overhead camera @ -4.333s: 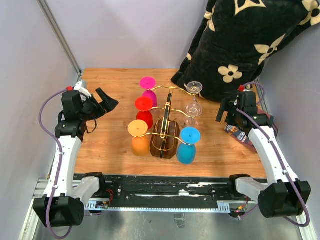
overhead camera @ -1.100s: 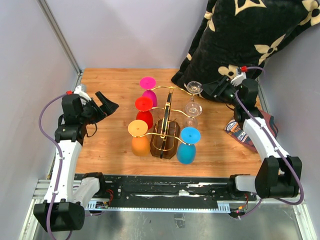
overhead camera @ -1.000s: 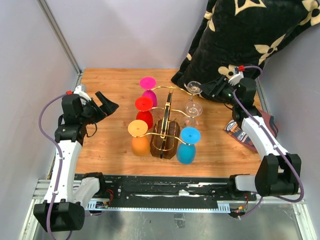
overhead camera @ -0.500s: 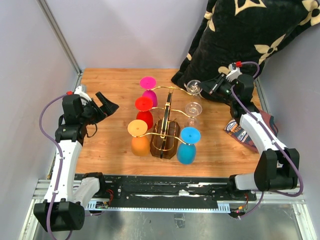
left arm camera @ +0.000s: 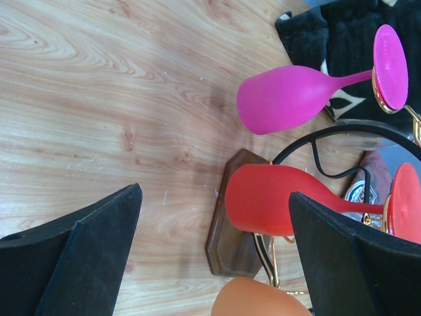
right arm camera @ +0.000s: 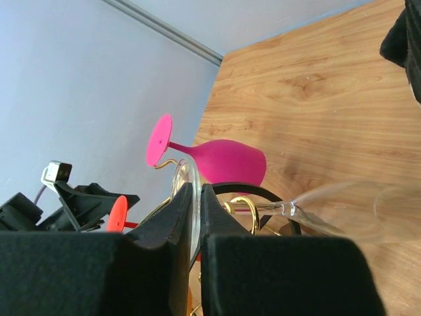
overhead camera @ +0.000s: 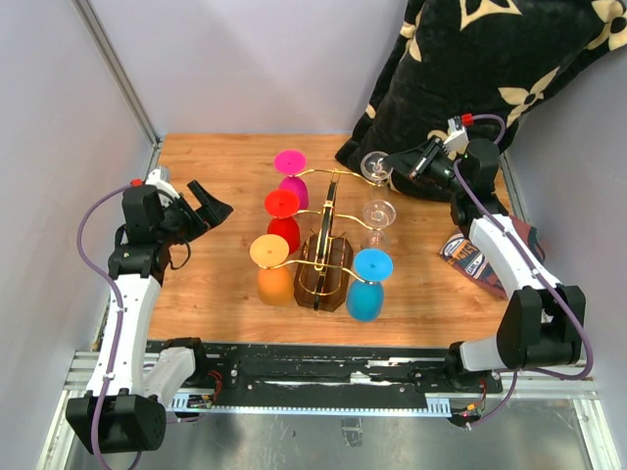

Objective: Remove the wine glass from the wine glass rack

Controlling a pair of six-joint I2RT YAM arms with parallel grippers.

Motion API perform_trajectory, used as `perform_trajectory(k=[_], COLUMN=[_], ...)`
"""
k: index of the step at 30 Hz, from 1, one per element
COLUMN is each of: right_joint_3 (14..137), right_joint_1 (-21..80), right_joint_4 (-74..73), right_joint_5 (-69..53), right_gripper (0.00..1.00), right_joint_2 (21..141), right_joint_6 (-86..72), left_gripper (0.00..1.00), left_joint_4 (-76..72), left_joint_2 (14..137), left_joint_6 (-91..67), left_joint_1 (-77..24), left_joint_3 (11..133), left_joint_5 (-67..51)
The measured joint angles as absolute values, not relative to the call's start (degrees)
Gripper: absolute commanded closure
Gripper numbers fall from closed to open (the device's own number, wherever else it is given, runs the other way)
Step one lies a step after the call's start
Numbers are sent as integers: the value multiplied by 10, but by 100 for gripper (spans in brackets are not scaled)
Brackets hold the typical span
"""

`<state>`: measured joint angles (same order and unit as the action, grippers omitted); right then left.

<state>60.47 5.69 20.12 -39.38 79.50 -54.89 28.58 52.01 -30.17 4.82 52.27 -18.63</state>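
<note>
Right gripper [overhead camera: 388, 164], brought in from the right since the earliest frame, is now clamped edge-on upon the round foot of the clear wine glass [overhead camera: 375, 167], which is held at the far right scroll arm of the gold wine glass rack [overhead camera: 326, 257], while the left gripper [overhead camera: 208, 204] is spread wide with nothing between its fingers.

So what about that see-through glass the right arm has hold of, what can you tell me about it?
It is a clear wine glass, apparently plain glass, with a round foot, a thin stem and a bowl. It sits upside down, foot uppermost, at the far right end of the gold rack, beside the black flowered cushion. The right hand is shut on its foot, pinching it edge-on. Whether the foot rests on the wire cannot be seen.
</note>
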Motion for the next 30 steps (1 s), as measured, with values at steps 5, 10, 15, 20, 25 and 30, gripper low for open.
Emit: perform_trajectory(k=[5, 10, 15, 20, 25, 30], right_joint_3=[605, 609, 610, 603, 594, 594], right_joint_1=[57, 57, 57, 57, 60, 72], right_joint_4=[207, 180, 122, 100, 103, 108], right_joint_5=[-406, -398, -365, -361, -382, -392], right_gripper=[99, 99, 99, 99, 99, 99], right_joint_2=[795, 793, 760, 713, 713, 740], right_joint_6=[-568, -550, -511, -495, -511, -522], left_gripper=[0, 0, 0, 0, 0, 0], left_joint_4=[287, 289, 295, 297, 297, 297], left_joint_2=[520, 520, 520, 520, 520, 518], left_joint_6=[-302, -302, -296, -294, -296, -296], left_joint_1=[48, 48, 48, 48, 48, 48], left_joint_3=[518, 518, 518, 518, 518, 518], left_joint_5=[-187, -186, -180, -178, -181, -181])
